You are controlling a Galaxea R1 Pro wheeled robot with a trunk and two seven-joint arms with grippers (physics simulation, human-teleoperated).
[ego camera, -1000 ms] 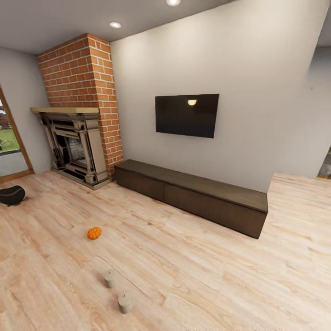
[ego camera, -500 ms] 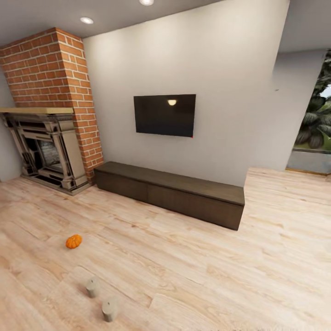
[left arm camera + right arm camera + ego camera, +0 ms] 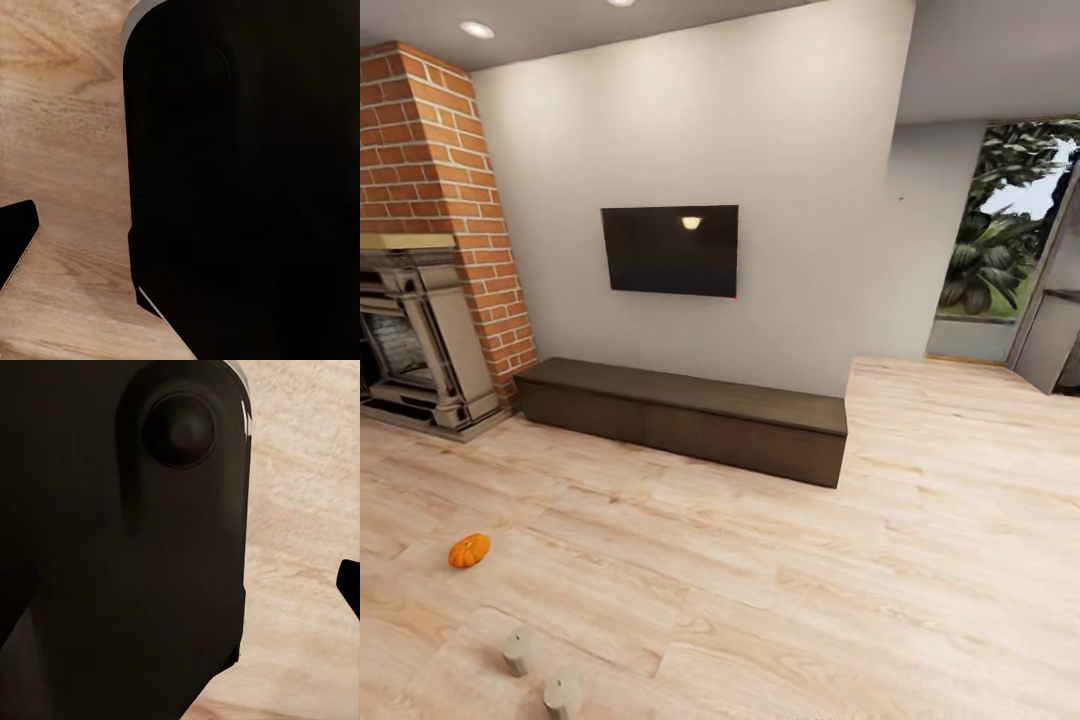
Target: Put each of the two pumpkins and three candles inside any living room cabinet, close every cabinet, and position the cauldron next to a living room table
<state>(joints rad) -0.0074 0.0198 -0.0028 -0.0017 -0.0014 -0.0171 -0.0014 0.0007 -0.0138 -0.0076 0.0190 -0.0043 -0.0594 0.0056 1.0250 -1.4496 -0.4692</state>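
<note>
Pale wood-plank floor (image 3: 780, 590) runs across a living room up to a grey wall carrying a dark television (image 3: 670, 250). Below the television the cabinet (image 3: 680, 415) sits low against the wall, long and dark brown, its flat fronts flush and closed. A red brick chimney (image 3: 440, 180) with a stone fireplace (image 3: 415, 340) stands at one end of the cabinet; past the other end a glass door (image 3: 1000, 250) looks onto greenery.

One orange pumpkin (image 3: 469, 550) lies on the floor, well apart from the cabinet. Nearer the camera two grey candles (image 3: 518, 650) stand upright close beside each other, the second candle (image 3: 563, 693) at the head view's lower edge.

Both wrist views show dark robot bodywork (image 3: 247, 180) over the planks, so I cannot tell whether the fingers of either arm are released or clenched, nor place the pumpkin or candles relative to them.
</note>
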